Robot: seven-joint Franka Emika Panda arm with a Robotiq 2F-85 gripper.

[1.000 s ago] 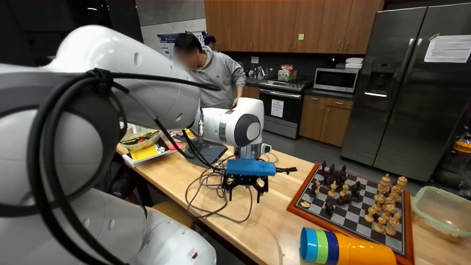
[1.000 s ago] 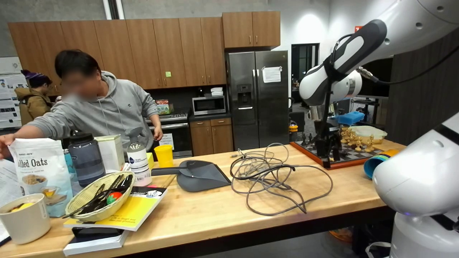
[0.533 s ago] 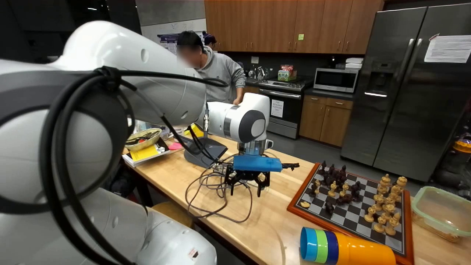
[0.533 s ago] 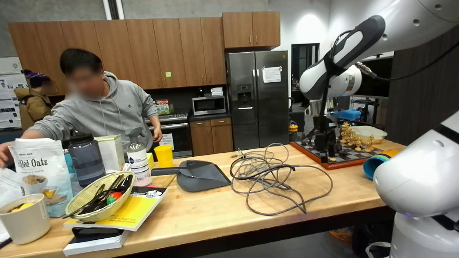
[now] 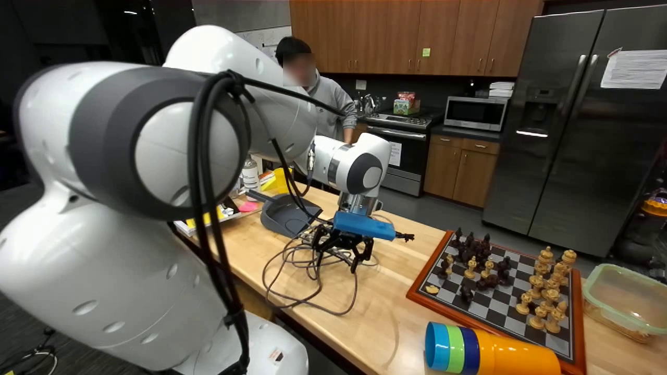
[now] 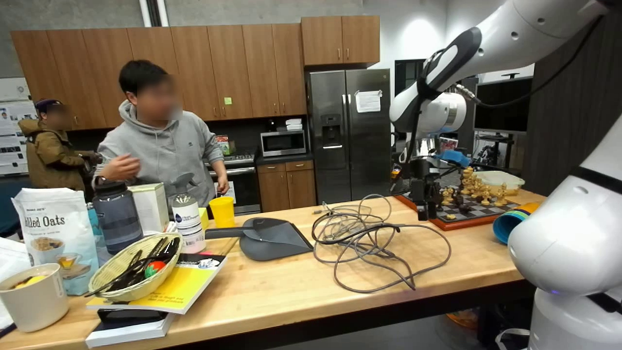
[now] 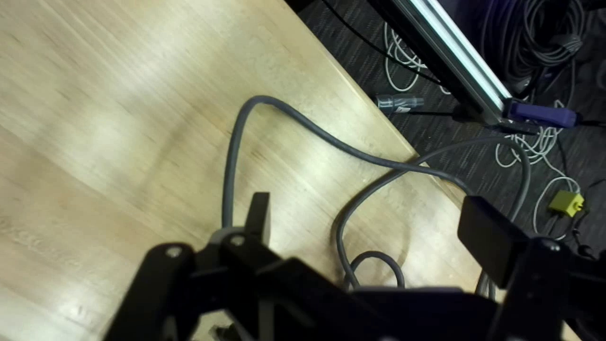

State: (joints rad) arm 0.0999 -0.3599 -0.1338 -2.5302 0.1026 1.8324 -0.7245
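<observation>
Hanging close by the looped grey cable [image 7: 402,166], the gripper [image 5: 336,266] has its fingers wide apart and grips nothing.
The loops cross one another on the table [image 7: 142,71], so a low sideways move could hook one and drag the rest along. The wrist view shows one loop, toward three o'clock, seen past the table's edge; an exterior view adds the chessboard [image 5: 490,310], between three and four o'clock from the gripper.
</observation>
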